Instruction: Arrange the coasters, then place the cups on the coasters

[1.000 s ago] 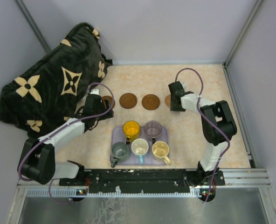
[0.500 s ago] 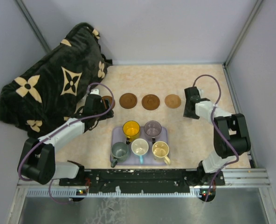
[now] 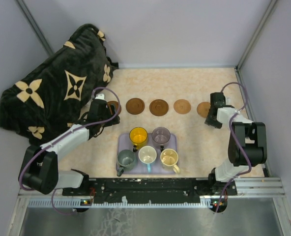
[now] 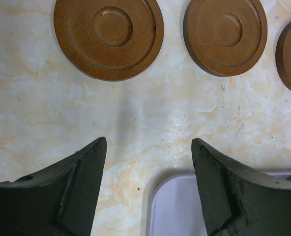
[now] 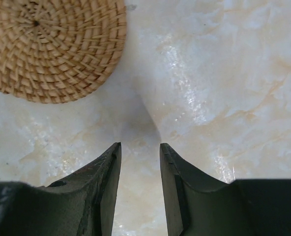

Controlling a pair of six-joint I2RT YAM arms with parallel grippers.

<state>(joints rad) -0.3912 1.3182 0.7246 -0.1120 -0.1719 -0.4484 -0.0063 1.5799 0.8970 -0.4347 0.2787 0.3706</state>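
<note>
**Top view.** Five round coasters (image 3: 159, 107) lie flat in a single row on the table (image 3: 185, 83). The row's long axis runs left to right, parallel to the far edge. The three nearer the left edge are dark brown and the two nearer the right edge are lighter tan. The leftmost is partly hidden by the left arm. Toward the near edge, a lavender tray (image 3: 123, 142) lies with its long side parallel to the row. It carries five upright mugs:
- **Far pair:** a yellow mug (image 3: 138, 135) and a purple-grey mug (image 3: 160, 134).
- **Near three:** a grey-green mug (image 3: 126, 159), a cream-white mug (image 3: 147, 155) and a beige mug (image 3: 169, 158).

Their handles, where visible, point toward the near edge. A dark flowered blanket (image 3: 57, 83) is heaped at the far left corner.

**Left wrist view.** The left gripper (image 4: 148, 147) is spread wide and empty. It is over bare table, between the dark coasters and a corner of the tray.

**Right wrist view.** The right gripper (image 5: 140, 147) has its jaws narrowly parted with nothing between them. A woven coaster (image 5: 52, 44) lies just ahead and to the left of the fingertips, untouched.
</note>
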